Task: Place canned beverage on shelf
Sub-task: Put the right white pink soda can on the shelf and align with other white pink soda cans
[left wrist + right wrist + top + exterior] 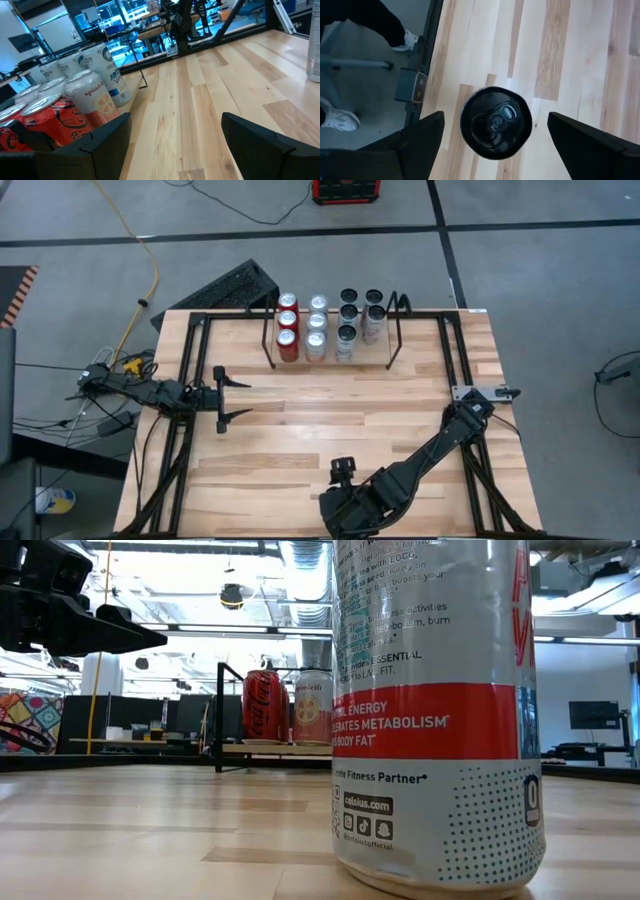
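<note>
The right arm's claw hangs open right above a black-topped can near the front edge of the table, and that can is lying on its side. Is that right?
Not quite. The tall black-topped silver and red can stands upright on the pale wooden table, not on its side; the low view shows this. The rest holds: the right gripper hangs open directly above the can, as the right wrist view shows.

From the low camera, the Celsius can (435,710) on my desk fills the view; its top runs off the upper edge and it hides most of the shelf (222,715) behind it. My right claw (345,470) covers that can from overhead. Past my left claw (175,142), the red cans (47,122) are cut by the edge, their labels partly readable.
</note>
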Controlling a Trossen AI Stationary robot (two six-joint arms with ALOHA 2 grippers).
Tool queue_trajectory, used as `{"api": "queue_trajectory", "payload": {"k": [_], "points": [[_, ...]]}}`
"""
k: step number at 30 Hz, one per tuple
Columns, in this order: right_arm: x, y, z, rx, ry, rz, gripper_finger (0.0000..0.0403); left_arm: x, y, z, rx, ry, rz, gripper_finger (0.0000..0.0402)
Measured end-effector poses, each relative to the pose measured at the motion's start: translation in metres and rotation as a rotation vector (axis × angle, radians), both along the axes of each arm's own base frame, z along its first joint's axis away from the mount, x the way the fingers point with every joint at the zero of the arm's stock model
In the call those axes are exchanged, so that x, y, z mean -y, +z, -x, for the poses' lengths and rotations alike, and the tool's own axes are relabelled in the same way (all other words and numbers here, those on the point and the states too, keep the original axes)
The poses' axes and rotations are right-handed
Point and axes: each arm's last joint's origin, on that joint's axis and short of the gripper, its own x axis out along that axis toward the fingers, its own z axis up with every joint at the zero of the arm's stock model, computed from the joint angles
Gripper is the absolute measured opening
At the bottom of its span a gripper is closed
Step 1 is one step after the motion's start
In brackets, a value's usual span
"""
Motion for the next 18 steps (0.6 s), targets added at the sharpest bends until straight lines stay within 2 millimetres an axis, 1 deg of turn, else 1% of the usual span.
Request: {"api": "queue_trajectory", "payload": {"k": [8,18], "points": [[0.003,-0.001,-0.003,0.002,-0.006,0.003,0.038,0.0,0.0,0.0,0.0,0.001,0.0,0.0297],[0.007,-0.023,-0.008,-0.043,-0.018,0.03,0.038,0.0,0.0,0.0,0.0,0.0,0.0,0.0297]]}}
